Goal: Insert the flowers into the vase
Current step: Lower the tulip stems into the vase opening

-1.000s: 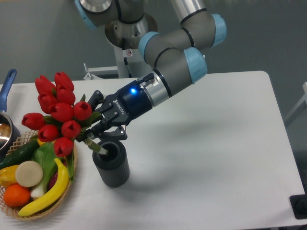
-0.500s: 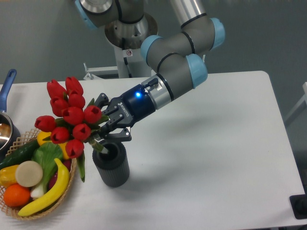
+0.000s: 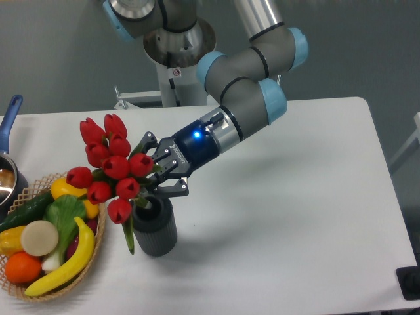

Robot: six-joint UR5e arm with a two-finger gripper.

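Arm reaches down-left, wrist tilted; tool (image 3: 159, 176) fingers clamped closed, blue light lit.

White tabletop (image 3: 295, 197) carrying three things

A dark grey ribbed vase (image 3: 154, 226) stands upright near 7 o'clock; a wicker basket (image 3: 98, 246) of plastic produce sits just beside it at 8 o'clock; a blue-handled pan (image 3: 10, 131) rests at the 9 o'clock edge.

The flowers (image 3: 110, 161) cover the stems where the gripper (image 3: 159, 172) clamps them but little of the vase (image 3: 155, 230) mouth. At the table's left edge, a pot (image 3: 8, 176) and basket (image 3: 98, 246) are cut off.
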